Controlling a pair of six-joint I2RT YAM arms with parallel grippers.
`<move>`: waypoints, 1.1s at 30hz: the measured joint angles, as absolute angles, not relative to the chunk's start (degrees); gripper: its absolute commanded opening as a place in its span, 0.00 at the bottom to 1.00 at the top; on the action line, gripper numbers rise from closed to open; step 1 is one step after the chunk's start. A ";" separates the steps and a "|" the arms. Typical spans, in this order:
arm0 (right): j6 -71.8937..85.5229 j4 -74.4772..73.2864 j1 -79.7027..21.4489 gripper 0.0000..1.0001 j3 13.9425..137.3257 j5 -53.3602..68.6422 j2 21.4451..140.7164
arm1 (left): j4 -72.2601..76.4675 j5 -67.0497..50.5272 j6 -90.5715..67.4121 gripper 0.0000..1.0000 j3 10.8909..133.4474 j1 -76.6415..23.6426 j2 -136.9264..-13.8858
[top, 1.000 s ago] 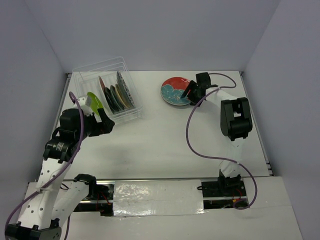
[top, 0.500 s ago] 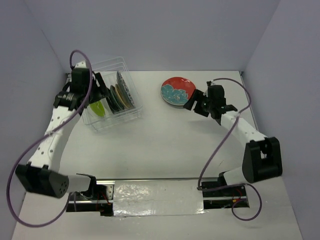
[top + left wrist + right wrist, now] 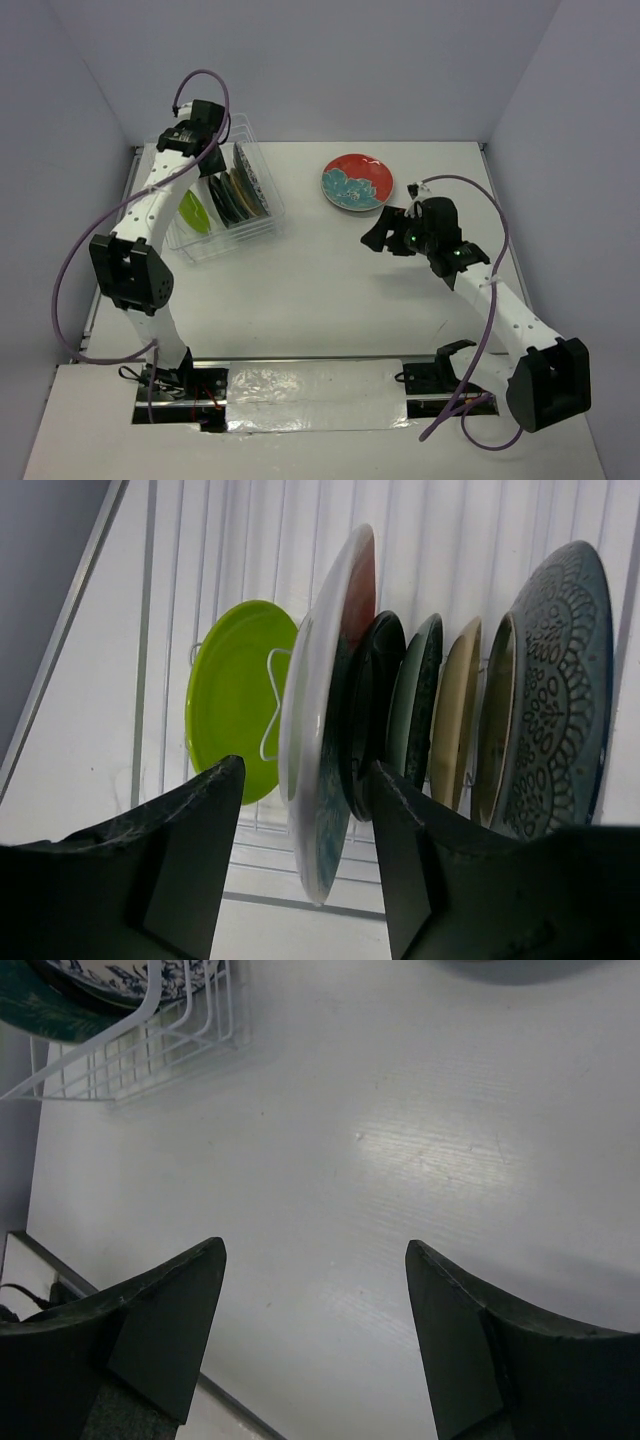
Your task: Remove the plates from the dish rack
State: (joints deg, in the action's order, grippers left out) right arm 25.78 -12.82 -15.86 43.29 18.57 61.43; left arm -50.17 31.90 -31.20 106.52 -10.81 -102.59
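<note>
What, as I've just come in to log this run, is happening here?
The robot is unloading a dish rack. The left gripper straddles the rim of a white-edged plate standing in the rack, jaws open, not yet gripping it. The right gripper hangs open over the table, holding nothing. One red plate already lies flat on the table.

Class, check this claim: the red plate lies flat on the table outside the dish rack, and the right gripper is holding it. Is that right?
One detail is wrong. The red plate does lie flat on the table outside the dish rack, but the right gripper is not holding it: the top external view shows it open and apart from the plate, above bare table.
</note>
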 measured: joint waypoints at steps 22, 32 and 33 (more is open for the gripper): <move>25.87 -10.66 -17.98 0.79 38.06 19.73 61.19 | -59.51 38.46 -30.41 0.00 110.83 -12.64 -108.99; 25.87 -9.93 -18.04 0.79 36.95 20.43 61.21 | -69.45 40.49 -29.78 0.01 123.70 -12.69 -111.33; 25.85 -9.87 -18.04 0.79 36.95 20.49 61.21 | -69.56 40.75 -29.71 0.01 124.14 -12.69 -111.33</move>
